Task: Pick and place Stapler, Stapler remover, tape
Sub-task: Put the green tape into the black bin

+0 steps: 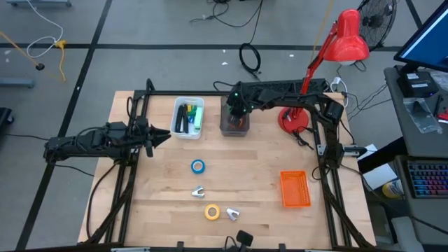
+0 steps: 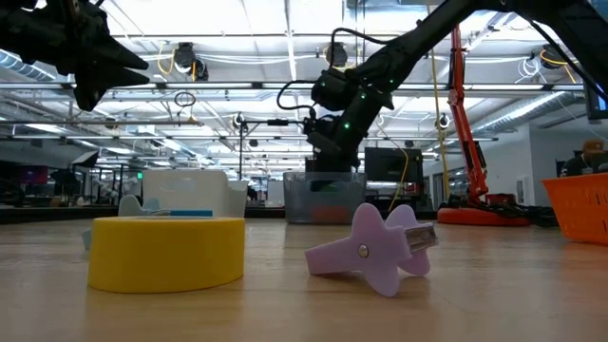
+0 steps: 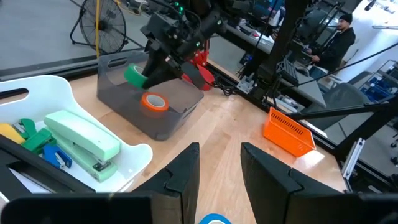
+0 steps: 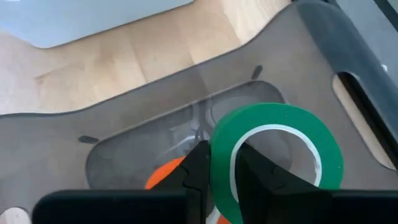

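grip state first: right gripper (image 4: 222,163) is clamped across the wall of the green tape roll (image 4: 273,158), one finger inside the ring, one outside, the roll hanging on edge. directly beneath it lies the open grey bin (image 3: 152,115), with the orange tape roll (image 3: 154,101) flat on its floor. judged relation for the coming move: roll stands over the bin mouth, so release needs only a straight drop. left gripper (image 3: 217,174) waits over the table's left side, fingers apart and empty, the white tray (image 3: 134,158) holding a mint stapler (image 3: 81,137) just ahead. blue tape roll (image 1: 198,166) and yellow tape roll (image 1: 212,211) remain on the table, well apart from the bin.
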{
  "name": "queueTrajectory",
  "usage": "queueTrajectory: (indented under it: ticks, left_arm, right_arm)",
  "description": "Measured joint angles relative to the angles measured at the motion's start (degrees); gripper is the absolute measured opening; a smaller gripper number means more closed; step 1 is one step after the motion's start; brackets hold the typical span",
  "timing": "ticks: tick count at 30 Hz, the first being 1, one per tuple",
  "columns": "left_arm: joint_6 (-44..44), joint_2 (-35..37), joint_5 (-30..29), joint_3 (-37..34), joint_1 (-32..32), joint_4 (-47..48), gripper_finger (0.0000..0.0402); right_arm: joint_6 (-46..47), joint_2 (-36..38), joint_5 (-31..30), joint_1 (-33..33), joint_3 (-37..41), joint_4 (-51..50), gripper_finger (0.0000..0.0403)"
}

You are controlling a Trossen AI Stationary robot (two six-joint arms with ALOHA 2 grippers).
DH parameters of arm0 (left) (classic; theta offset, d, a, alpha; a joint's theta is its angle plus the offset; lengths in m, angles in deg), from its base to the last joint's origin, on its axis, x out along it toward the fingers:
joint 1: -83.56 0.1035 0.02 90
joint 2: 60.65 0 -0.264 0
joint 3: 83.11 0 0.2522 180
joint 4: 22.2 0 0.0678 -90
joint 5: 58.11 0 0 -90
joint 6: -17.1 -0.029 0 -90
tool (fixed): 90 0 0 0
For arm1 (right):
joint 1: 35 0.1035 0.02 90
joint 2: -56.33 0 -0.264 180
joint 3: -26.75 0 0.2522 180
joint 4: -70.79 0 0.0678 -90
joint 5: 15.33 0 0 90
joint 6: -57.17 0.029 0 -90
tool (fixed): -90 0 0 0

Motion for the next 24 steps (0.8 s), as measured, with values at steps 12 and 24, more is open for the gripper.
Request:
queueTrajectory:
  ticks: [12,24]
  left_arm:
    - [0.1,0.0,0.0,0.0,0.0,0.0,0.0118]
    - [0.9,0.0,0.1,0.0,0.0,0.0,0.0118]
  right_arm:
    - [0.0,0.0,0.3,-1.3,0.0,-0.1,0.0082]
    - [-0.2,0.0,0.2,-1.4,0.0,-0.2,0.0115]
